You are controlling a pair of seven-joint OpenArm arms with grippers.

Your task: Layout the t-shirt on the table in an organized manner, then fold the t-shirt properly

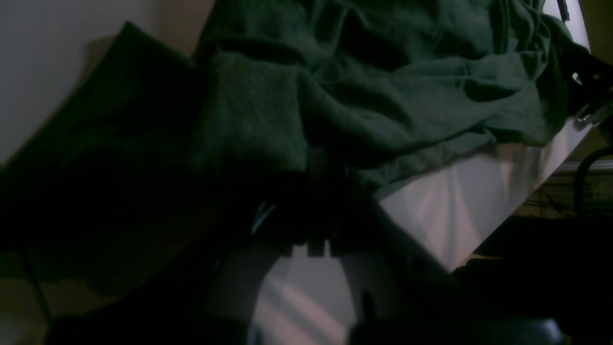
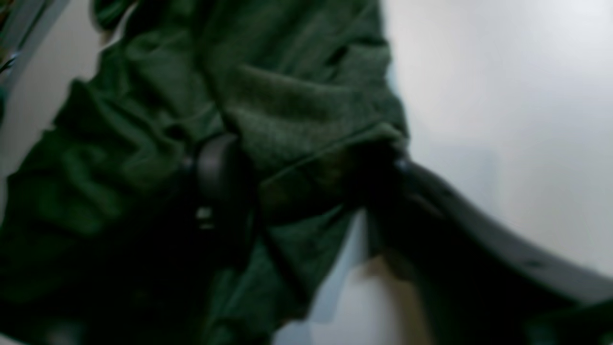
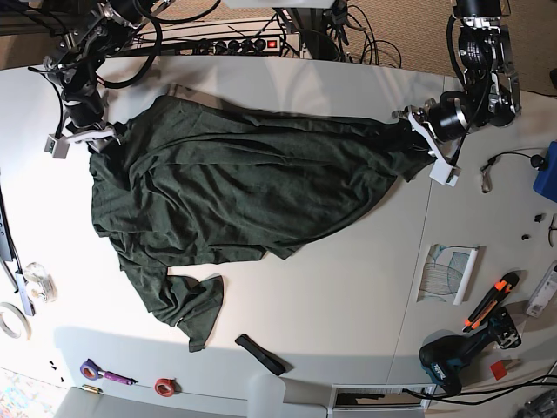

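Base view: shirt [image 3: 226,187], rumpled, on table [image 3: 348,287]. It is strung between left pincer [image 3: 424,131] and right pincer [image 3: 97,132], the left closed on cloth, the right still closing. Step: laying out. Next, likely: spread and flatten bunched lower part.

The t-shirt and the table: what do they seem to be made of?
The t-shirt looks like soft matte dark green knit, probably cotton: it drapes in creases. The table seems a smooth hard white board, slightly glossy: it reflects light.
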